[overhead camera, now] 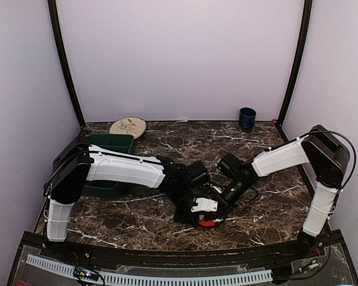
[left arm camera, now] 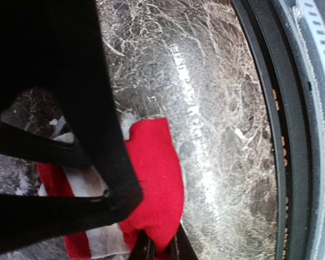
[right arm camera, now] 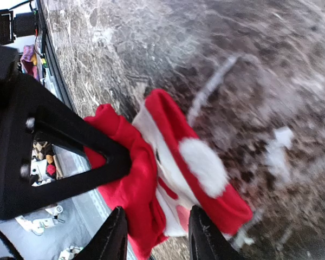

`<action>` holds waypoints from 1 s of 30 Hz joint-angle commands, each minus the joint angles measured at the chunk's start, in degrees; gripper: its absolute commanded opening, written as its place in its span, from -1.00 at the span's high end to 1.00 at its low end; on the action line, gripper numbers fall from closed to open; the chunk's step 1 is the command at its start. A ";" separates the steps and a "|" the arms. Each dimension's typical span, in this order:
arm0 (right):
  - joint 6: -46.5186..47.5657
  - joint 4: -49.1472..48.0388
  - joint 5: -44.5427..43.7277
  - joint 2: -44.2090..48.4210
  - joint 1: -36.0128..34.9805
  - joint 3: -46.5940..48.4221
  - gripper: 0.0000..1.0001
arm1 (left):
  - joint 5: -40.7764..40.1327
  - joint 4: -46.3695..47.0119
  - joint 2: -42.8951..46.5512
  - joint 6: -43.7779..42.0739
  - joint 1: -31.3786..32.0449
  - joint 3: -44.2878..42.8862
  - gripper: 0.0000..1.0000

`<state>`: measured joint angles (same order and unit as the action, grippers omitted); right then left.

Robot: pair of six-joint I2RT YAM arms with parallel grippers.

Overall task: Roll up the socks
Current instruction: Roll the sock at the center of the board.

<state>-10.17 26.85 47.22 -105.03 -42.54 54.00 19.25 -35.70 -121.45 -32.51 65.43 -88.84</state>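
Claws of the 2 arms meet on the red sock. Around them we see a dark marble surface veined in white, closed in by pale lilac walls with black posts in the 2 far corners. A green bin stands at the far left of the surface. A round cream disc lies by the back wall just behind it. A dark blue cup sits near the far right corner, well apart from the arms.

Our left claw has its 2 fingertips almost together, with a fold of red fabric pinched in the narrow gap. Our right claw stands wider, about half spread, and bunched red and white cloth fills the space between its fingers, touching both.

We find the sock near the middle of the surface, toward the near edge, between the 2 arms. It is folded on itself. In the right wrist view its long axis slants from upper left to lower right, with a round white patch toward the lower right end. From above only a small red patch shows, so we cannot tell its heading there.
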 commanded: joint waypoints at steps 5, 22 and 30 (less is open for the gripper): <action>-4.17 -4.65 -8.18 3.65 2.28 -4.16 0.23 | 8.73 -15.97 -4.41 4.19 -2.36 -3.27 0.98; -12.51 -8.50 -24.87 16.79 3.27 -13.44 0.23 | 16.50 -22.83 -10.72 7.09 -4.78 -10.48 0.97; -14.28 -7.38 -35.38 27.78 1.69 -17.78 0.26 | 20.07 -24.16 -13.54 7.87 -5.63 -12.69 0.97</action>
<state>-22.85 19.51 19.35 -81.28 -39.70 37.93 39.29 -56.27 -131.50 -25.39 60.27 -100.82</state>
